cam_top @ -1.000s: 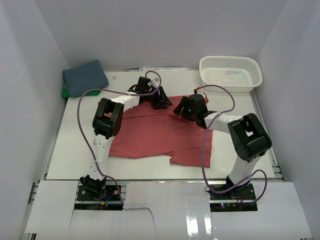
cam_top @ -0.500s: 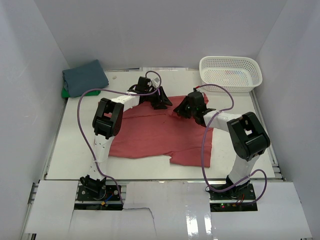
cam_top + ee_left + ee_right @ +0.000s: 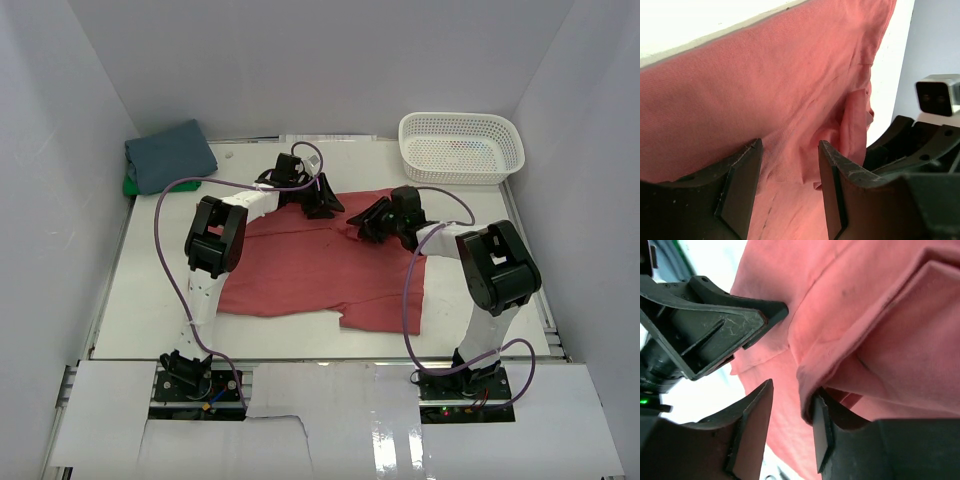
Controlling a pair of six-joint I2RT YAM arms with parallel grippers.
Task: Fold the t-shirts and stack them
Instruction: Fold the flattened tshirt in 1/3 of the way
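Note:
The coral-red t-shirt [image 3: 320,268] lies spread out in the middle of the table. My left gripper [image 3: 322,206] rests on its far edge. In the left wrist view [image 3: 790,172] the jaws stand open with puckered red cloth [image 3: 790,100] between them. My right gripper [image 3: 370,224] is low at the shirt's far right part, close to the left one. In the right wrist view [image 3: 792,412] its jaws are open, and a fold of red cloth [image 3: 850,340] drapes over the right finger [image 3: 822,435]. The slate-blue shirt [image 3: 168,155] lies folded at the far left on the green one [image 3: 130,186].
A white mesh basket [image 3: 462,146] stands at the far right corner. White walls enclose the table on three sides. The two grippers are a few centimetres apart; the left one shows in the right wrist view [image 3: 715,325], the right one in the left wrist view [image 3: 920,145].
My right wrist has shifted a little to the right and turned. My left arm has not moved.

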